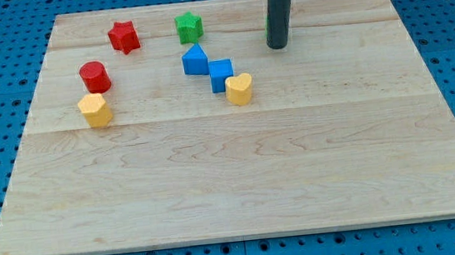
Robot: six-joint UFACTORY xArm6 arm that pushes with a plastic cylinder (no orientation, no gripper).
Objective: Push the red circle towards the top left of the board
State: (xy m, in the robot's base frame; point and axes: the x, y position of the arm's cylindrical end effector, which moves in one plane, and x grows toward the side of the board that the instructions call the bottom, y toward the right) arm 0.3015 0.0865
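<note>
No readable text, label, brand, number or sign shows anywhere in view.

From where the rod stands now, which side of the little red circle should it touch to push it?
Probably its lower-right side. The small red circle block must go up-left, and the yellow hexagon block crowds it below. My tip is far to the view's right.

A: Toward the left edge of the board (241,185)?
B: Red circle (94,76), with yellow hexagon (94,109) just below, almost touching.
A: Along the top edge?
B: Red star (123,37) up and right of the circle; green star (188,26) further right.
A: Below that?
B: Blue triangle (195,60), blue cube (221,74), yellow heart (239,89), chained diagonally down to the right.
A: My tip (277,46)?
B: Right of the green star, right at a green block mostly hidden behind the rod.
</note>
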